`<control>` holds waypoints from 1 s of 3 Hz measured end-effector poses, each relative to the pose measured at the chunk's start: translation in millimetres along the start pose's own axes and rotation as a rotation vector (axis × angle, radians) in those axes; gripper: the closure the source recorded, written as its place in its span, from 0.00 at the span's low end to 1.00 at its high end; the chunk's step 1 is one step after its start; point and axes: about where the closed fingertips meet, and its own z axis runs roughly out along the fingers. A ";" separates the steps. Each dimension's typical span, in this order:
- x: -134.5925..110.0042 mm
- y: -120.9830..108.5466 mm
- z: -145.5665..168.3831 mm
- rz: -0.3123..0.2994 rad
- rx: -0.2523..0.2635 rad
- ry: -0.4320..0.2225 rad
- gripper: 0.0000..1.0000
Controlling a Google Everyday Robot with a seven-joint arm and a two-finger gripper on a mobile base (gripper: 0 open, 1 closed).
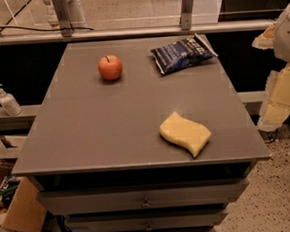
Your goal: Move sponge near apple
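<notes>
Sponge (185,133) lower right on the counter (87,121), well apart from apple (110,67) at upper left; tool (279,98) hanging at far right, open or closed impossible to tell, probably staged clear before reaching in.

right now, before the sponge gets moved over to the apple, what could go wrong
The sponge lies near the front edge of the table, so a poor grasp could nudge it off. The apple is round and stands free; a sponge set down against it may roll it. The gripper hangs beside the table's right side; a carry toward the apple might brush the chip bag.
</notes>
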 end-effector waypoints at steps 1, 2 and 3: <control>0.0 0.0 0.0 0.000 0.000 0.000 0.00; 10.3 2.7 -1.7 0.019 0.008 -0.029 0.00; 16.8 7.1 15.9 0.021 0.005 -0.069 0.00</control>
